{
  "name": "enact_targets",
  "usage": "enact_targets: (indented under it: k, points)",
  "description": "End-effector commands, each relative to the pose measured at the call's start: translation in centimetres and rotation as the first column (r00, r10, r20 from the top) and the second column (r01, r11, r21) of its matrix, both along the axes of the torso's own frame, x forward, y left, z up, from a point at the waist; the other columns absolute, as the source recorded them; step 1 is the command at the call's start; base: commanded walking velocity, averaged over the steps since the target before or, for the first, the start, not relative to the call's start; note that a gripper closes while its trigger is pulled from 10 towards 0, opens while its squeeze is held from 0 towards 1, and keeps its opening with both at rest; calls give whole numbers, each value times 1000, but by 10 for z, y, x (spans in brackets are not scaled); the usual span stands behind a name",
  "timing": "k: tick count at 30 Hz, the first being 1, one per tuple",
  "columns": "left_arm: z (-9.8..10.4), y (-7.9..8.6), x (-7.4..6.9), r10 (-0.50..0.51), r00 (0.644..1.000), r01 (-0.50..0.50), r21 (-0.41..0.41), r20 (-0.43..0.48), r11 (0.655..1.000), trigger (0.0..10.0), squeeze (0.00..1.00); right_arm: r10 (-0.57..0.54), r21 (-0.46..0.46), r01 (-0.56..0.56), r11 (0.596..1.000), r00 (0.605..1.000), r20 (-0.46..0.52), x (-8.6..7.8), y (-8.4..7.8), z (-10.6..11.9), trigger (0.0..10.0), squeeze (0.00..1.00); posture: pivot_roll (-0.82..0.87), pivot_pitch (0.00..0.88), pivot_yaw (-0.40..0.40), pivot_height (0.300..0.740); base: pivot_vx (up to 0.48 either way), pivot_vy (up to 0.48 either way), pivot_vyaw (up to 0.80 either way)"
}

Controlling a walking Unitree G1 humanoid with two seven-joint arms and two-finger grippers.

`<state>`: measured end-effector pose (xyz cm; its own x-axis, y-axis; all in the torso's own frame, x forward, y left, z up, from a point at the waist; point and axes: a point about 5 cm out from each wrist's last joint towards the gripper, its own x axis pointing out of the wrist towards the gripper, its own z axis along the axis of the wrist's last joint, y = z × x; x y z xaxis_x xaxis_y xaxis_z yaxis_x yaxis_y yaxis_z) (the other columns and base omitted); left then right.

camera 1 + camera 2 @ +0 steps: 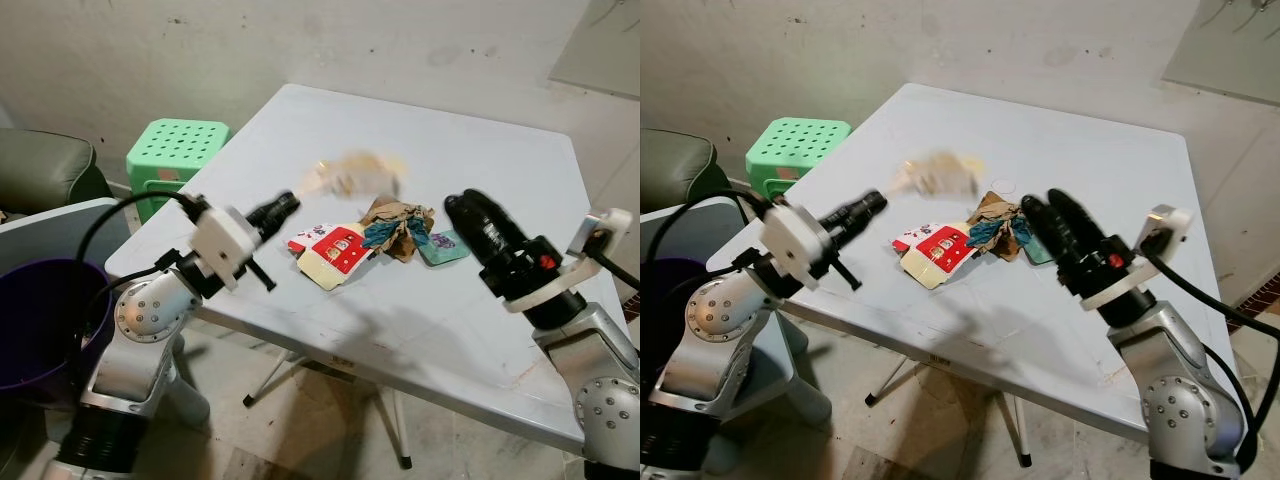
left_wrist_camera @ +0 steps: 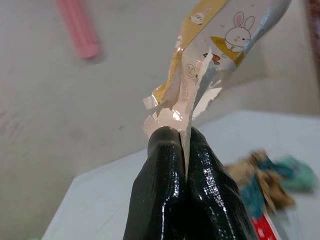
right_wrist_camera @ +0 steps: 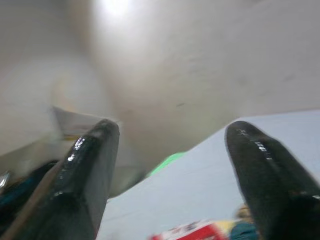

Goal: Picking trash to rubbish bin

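Left pincer (image 2: pixel 184 137) gripping wrapper (image 2: pixel 210 55), right pincer (image 3: pixel 170 150) agape

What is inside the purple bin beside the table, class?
Only the dark inner wall of the purple bin shows, with the robot's left arm in front of it. The bottom is out of sight, so any trash already inside cannot be seen.

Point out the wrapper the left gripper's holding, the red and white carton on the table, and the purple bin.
Wrapper (image 2: pixel 200 65), left wrist view, torn middle.
Red and white carton (image 1: pixel 333 250), left eye view, red printed face.
Purple bin (image 1: pixel 40 300), left eye view, inner wall.
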<state>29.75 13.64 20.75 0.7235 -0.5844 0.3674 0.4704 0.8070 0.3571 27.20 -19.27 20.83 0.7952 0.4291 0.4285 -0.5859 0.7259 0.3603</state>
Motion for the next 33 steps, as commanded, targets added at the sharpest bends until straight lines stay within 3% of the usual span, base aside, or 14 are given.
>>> enact_targets:
  k: [1,2,4,5,6,8,12,15,16,17,20,24,33]
  points:
    - [-4,2,1,59,994,-71,-132,-92,989,10000,0,-261,-22,260,965,965,-27,9,-16,-1,10000,1000,1,79,-31,740,0,0,0]
    - [-4,2,1,59,994,-71,-132,-92,989,10000,0,-261,-22,260,965,965,-27,9,-16,-1,10000,1000,1,79,-31,740,0,0,0]
    - [-9,0,1,102,982,-139,-248,-158,959,10000,0,-366,-89,360,929,929,-60,10,-15,-7,10000,1000,1,79,-31,740,0,0,0]
    - [-13,-1,1,110,975,-162,-280,-194,946,10000,0,-413,-101,406,908,908,-61,10,-17,-10,10000,0,-2,78,-27,740,0,0,0]
    - [-18,-4,0,105,964,-182,-324,-243,928,10000,0,-464,-107,455,884,883,-75,10,-18,-14,10000,0,-2,78,-27,740,0,0,0]
    - [-19,-5,0,97,961,-187,-348,-260,919,10000,0,-478,-108,468,877,874,-93,10,-17,-16,10000,0,-3,75,-28,740,0,0,0]
    - [-31,-9,0,191,937,-276,-284,-292,918,10000,0,-523,-197,496,845,843,-121,9,-10,-32,10000,0,-4,72,-27,740,0,0,0]
    - [-36,-10,1,243,913,-333,-255,-327,908,10000,0,-594,-354,527,773,797,-111,7,-2,-52,10000,0,-6,64,-23,740,0,0,0]
    - [-41,-7,2,261,895,-368,-268,-361,891,10000,0,-624,-409,544,732,776,-85,6,-1,-60,10000,0,-5,63,-22,740,0,0,0]
    - [-41,-7,2,261,895,-368,-268,-361,891,10000,0,-624,-409,544,732,776,-85,6,-1,-60,10000,0,-5,63,-22,740,0,0,0]
    - [-58,3,6,311,839,-446,-238,-447,863,10000,0,-657,-450,566,691,752,-61,3,-2,-69,10000,0,-7,57,-16,740,0,0,0]
    - [-59,10,8,327,825,-469,-236,-460,851,10000,0,-659,-461,565,684,749,-60,2,-1,-73,10000,0,-8,53,-14,740,0,0,0]
    - [-52,13,15,328,833,-462,-234,-446,855,10000,0,-679,-473,591,653,734,-20,3,-4,-74,10000,0,-11,45,-11,740,0,80,0]
